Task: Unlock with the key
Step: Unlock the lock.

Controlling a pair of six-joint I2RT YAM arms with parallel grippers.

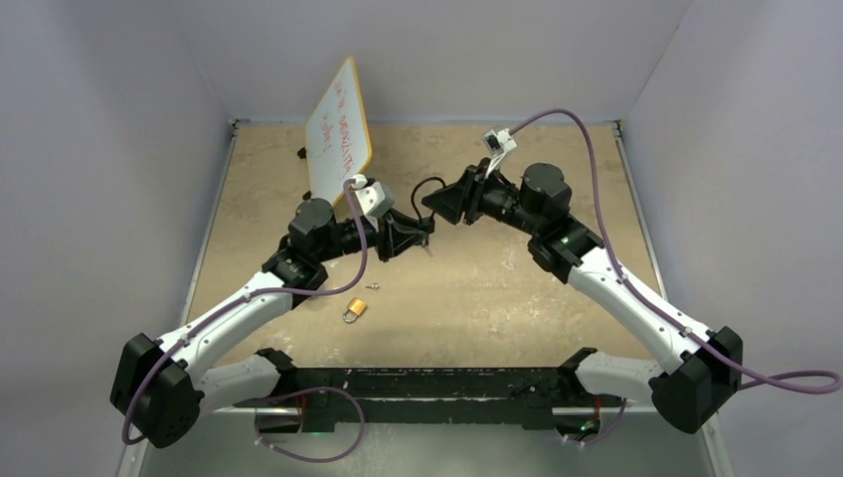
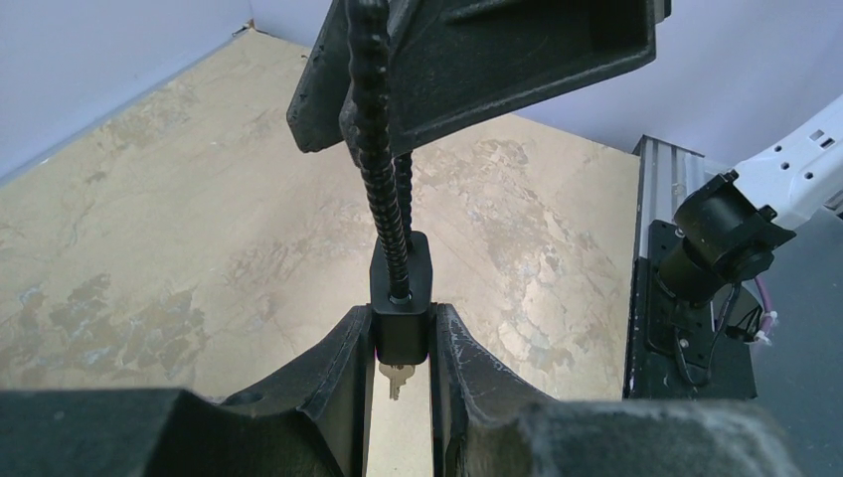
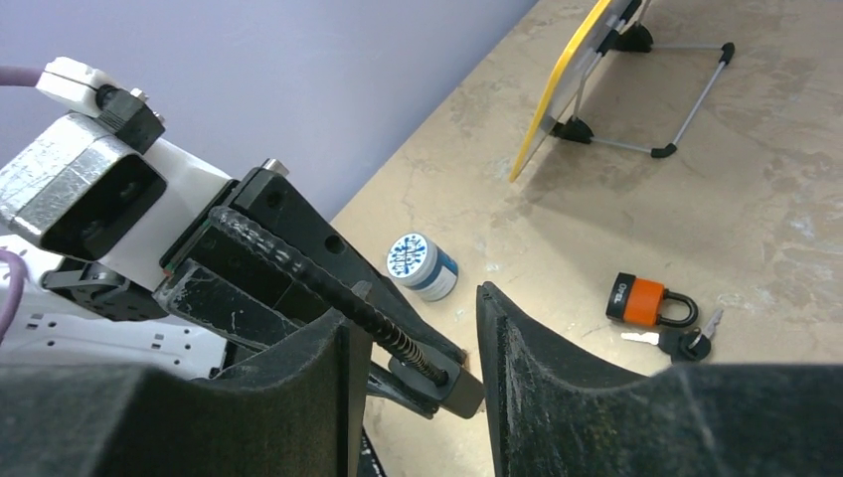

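Whiteboard [image 1: 338,134] writing is too small to read; the lock [image 2: 401,298] hides half the key [image 2: 396,379] between the fingers [image 2: 338,383].

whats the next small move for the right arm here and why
Probably close the right gripper on the black cable. Its jaws straddle the cable with a gap on one side, so it isn't gripped yet. The left gripper clamps the lock body, with a key showing below it, so a firm hold on the cable seems the missing piece.
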